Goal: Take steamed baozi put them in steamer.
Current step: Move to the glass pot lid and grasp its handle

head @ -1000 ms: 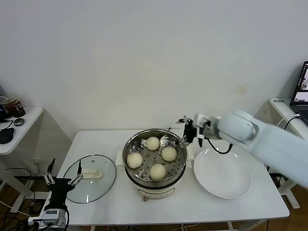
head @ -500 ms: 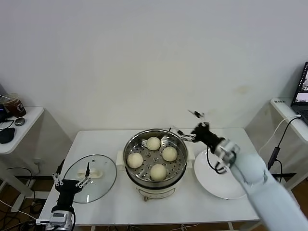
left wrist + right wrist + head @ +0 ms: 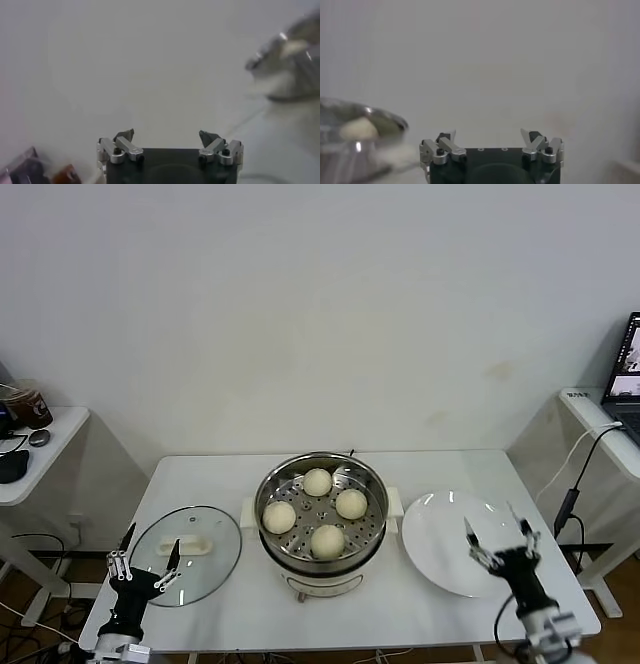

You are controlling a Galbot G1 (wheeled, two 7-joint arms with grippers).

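You have four smooth cream-white steamed baozi (image 3: 318,482) sitting on the perforated tray inside the shiny steamer (image 3: 372,538). Only your head view shows all four; the right wrist view catches one bun over the rim. Right of the steamer, the right gripper (image 3: 495,540) is spread open over the white plate (image 3: 440,534). Left of it, the left gripper (image 3: 143,566) stands open by the glass lid (image 3: 215,559).

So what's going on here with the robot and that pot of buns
Nothing is being held right now. All four steamed baozi sit on the perforated tray inside the steamer, and the white plate beside it is bare. The right tool hangs open and high near the plate's front edge. The left tool is open too, by the front of the glass lid lying on the table. The loading looks done, with the lid not yet on.
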